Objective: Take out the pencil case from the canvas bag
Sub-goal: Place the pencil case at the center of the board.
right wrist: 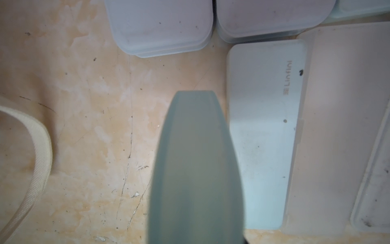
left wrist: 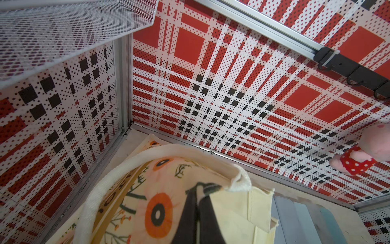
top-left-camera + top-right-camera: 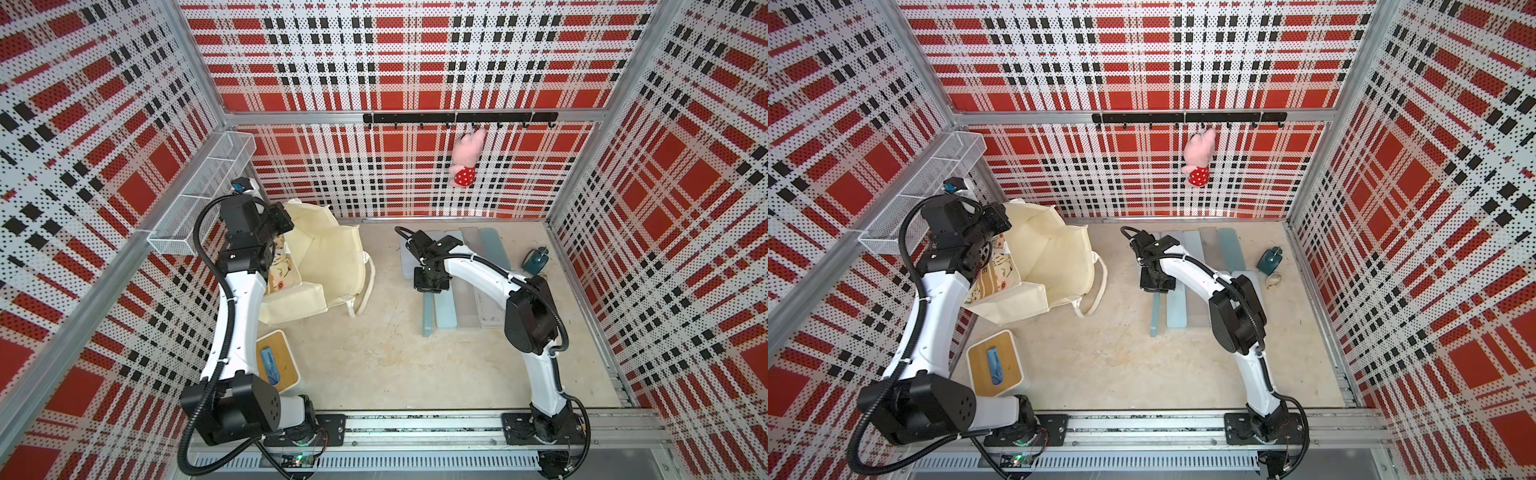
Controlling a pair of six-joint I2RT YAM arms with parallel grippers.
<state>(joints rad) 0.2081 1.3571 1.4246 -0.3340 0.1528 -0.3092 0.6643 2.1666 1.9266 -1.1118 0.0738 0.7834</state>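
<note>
Two end effectors were each closed on something; the left end effector (image 2: 199,191) had its dark fingers (image 2: 209,213) pinched together on the cream rim of the canvas bag (image 3: 328,257), which stood open at the far left corner of the bench (image 3: 374,357), its flower-printed face beside the left arm; the right end effector (image 3: 430,289) was clamped on the grey-blue pencil case (image 1: 196,169), which was outside the bag and well apart from it, turned on its narrow edge just beside a row of pale cases (image 3: 465,307) lying flat on the bench; whether its far end touched the bench could not be told; one white bag handle (image 1: 35,152) lay looped on the bench nearby
</note>
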